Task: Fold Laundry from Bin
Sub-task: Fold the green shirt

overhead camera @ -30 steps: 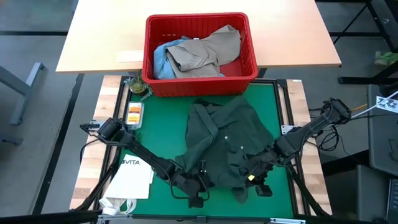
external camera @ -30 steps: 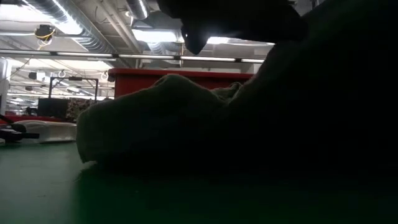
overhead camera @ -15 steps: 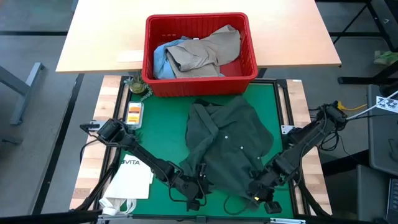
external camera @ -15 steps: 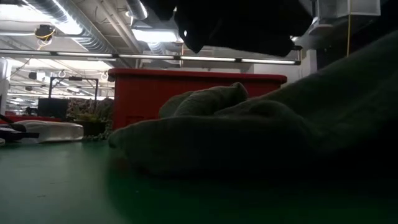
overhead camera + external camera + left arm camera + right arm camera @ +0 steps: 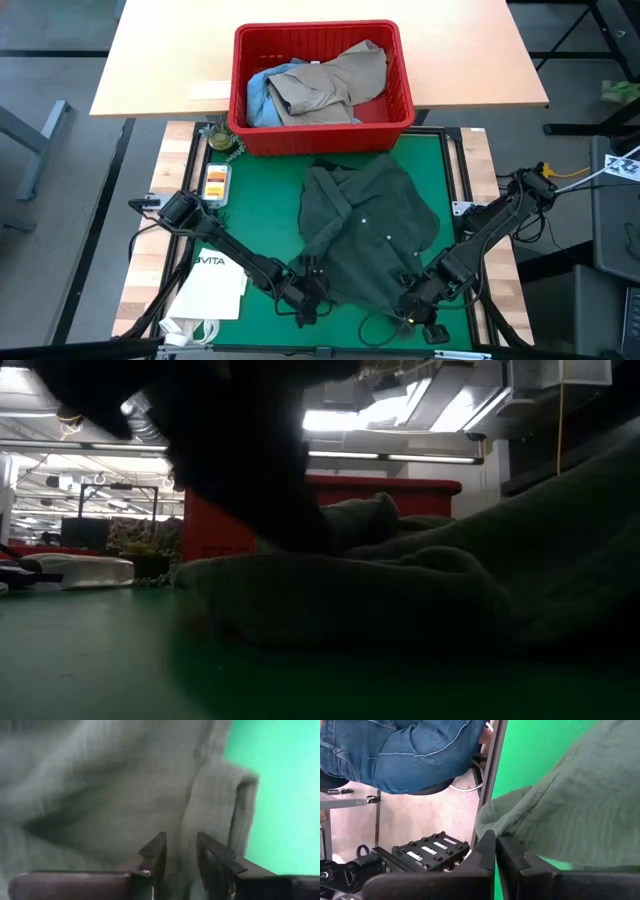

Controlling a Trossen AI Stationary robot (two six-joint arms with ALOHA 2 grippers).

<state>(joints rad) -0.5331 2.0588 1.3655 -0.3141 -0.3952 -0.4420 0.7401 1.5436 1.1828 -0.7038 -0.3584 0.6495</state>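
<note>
One green shirt (image 5: 365, 235) lies rumpled on the mat (image 5: 260, 200) below the bin (image 5: 322, 85). Right gripper (image 5: 415, 312) pinches its near hem; left gripper (image 5: 308, 293), jaws apart, must grip the opposite corner for spreading.

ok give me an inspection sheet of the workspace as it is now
surface: green mat, light wooden table behind it
job's things: green shirt crumpled on the mat; red bin holds tan and light blue garments
clutter: white VITA bag on the mat's near left corner
grippers: left gripper open at the shirt's edge; right gripper shut on the shirt's hem
cables: cable by the right arm
surroundings: person in jeans past the table
</note>
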